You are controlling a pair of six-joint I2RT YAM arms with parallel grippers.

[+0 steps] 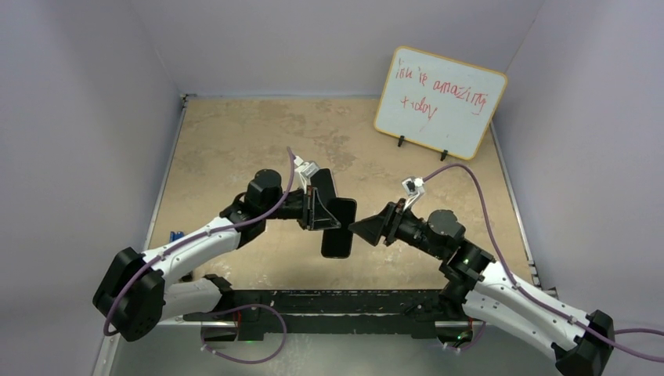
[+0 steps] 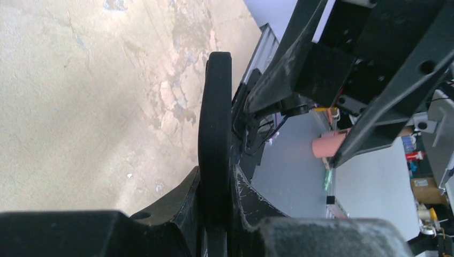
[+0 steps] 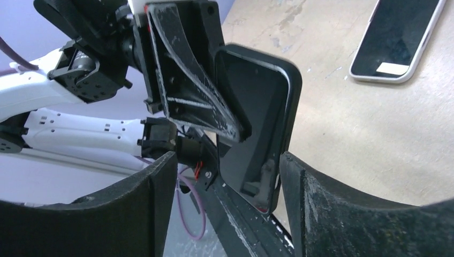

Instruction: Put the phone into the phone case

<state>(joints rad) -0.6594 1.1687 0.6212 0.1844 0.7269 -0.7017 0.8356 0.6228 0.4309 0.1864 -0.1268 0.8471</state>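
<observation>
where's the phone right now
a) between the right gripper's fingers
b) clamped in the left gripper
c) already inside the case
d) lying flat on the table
d: the phone lies flat on the table, apart from both arms, while the left gripper holds only the black phone case.

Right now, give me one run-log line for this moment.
left hand: shut on phone case, held aloft | right hand: open, facing case | phone: lying on table, outside case
</observation>
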